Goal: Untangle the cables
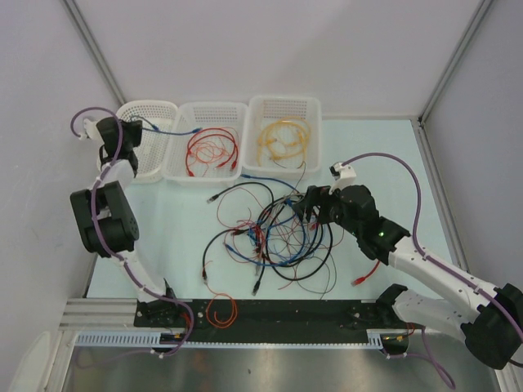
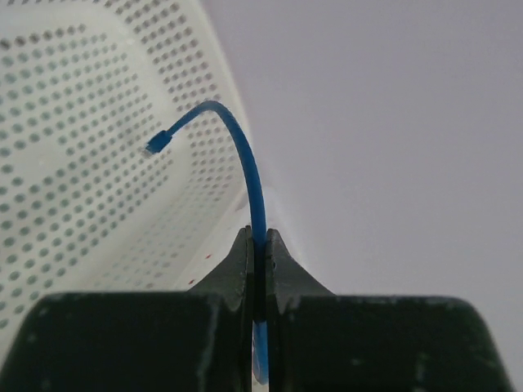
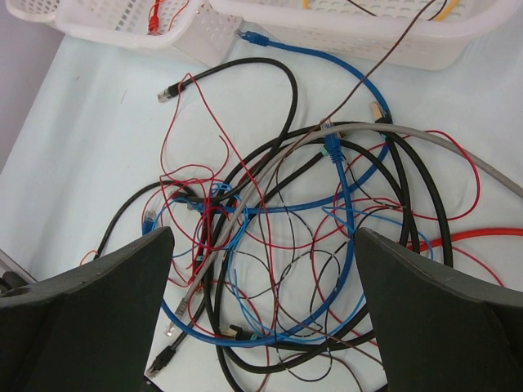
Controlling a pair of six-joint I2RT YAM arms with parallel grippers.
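Observation:
A tangle of cables [image 1: 274, 233] in black, blue, red and grey lies in the middle of the table. It fills the right wrist view as the cables [image 3: 270, 212]. My right gripper [image 1: 306, 204] hovers at the tangle's upper right edge. Seen from the wrist, this gripper [image 3: 263, 245] is wide open with nothing between its fingers [image 3: 106, 286]. My left gripper [image 1: 131, 131] hangs over the left basket [image 1: 147, 110]. This gripper [image 2: 258, 233] is shut on a thin blue cable [image 2: 245, 155], whose plug end [image 2: 157, 143] arches over the basket wall [image 2: 73, 163].
The middle basket [image 1: 204, 110] holds red wires and the right basket [image 1: 282, 102] holds yellow-orange cables. An orange coil [image 1: 221, 310] lies at the near rail. A red plug [image 1: 359, 280] sits beside my right arm. Walls close in left, back and right.

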